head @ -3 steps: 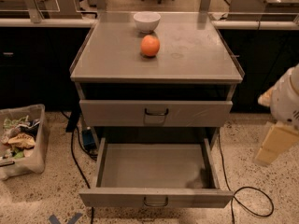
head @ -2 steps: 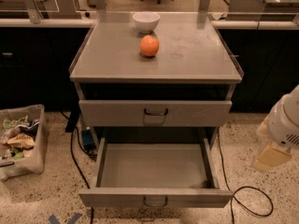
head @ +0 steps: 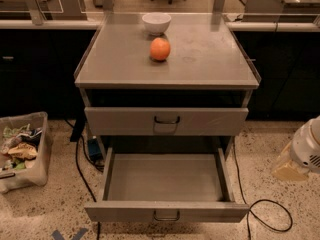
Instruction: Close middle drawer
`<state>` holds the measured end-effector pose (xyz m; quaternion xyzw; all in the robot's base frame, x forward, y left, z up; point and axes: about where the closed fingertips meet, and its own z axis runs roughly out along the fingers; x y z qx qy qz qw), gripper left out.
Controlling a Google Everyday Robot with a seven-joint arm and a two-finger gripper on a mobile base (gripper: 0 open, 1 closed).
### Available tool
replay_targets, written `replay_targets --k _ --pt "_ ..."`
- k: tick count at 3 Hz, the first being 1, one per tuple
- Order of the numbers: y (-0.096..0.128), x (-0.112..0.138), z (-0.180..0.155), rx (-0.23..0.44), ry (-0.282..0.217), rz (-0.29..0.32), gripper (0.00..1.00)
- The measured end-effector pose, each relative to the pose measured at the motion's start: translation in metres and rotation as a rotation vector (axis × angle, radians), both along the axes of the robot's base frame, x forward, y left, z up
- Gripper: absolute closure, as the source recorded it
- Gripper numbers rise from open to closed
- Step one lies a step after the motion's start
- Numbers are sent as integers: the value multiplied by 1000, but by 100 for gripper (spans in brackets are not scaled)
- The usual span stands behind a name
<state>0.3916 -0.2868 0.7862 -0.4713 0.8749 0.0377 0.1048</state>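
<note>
Shows middle drawer (head: 125, 211) pulled far out at 6 o'clock. Places claw (head: 291, 167) at 4 o'clock, well apart from it; cannot tell whether spread or pressed together. Calls for a square, steady push on the front's centre, by the handle (head: 166, 216).

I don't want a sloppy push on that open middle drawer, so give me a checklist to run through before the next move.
1. The middle drawer is open and ready to push: ok, it is pulled far out.
2. Drawer interior is bare: ok, nothing shows inside.
3. The gripper is lined up with the drawer front: not ok, it hangs off to the right of the drawer, at the picture's edge.
4. The cable on the floor is out of the way: cannot tell, it loops close to the drawer's front right corner.
5. The orange and the bowl sit well back from the front edge of the tabletop: ok.
</note>
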Motion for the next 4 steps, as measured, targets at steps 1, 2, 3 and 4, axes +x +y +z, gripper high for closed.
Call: replay_targets --k 1,2,3,4 --pt "0 0 0 0 0 0 100" --pt "0 0 0 0 0 0 100" --pt "0 -10 -31 47 25 -18 100" --pt "9 -34 -86 121 96 -42 100"
